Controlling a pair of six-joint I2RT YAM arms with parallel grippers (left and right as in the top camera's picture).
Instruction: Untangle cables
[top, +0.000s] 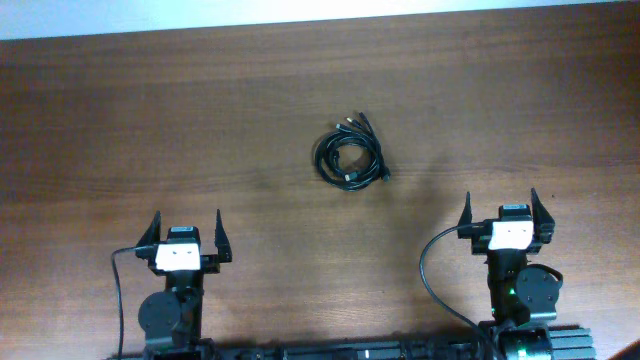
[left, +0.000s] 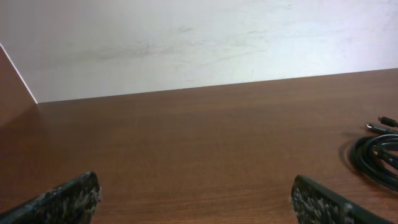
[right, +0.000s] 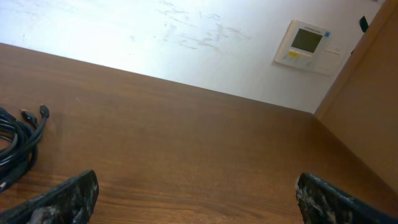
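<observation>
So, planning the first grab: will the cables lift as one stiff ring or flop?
The cables are thin cords coiled loosely, so probably floppy and sagging. Plug ends stick out loose; strands may trail. Likely light.

Overhead downward; wrists low, wallward.

A brown wooden tabletop against a pale wall, under soft even light.

The wood-grain tabletop (top: 200, 130) fills nearly the whole overhead view, its far edge meeting a white wall (left: 186, 43) marked with faint scuffs and smudges. On that wall, toward the right, hangs a small cream control panel (right: 306, 46) with a greenish screen. A brown wooden panel (right: 367, 118) rises at the tabletop's right edge, and another at its left.
</observation>
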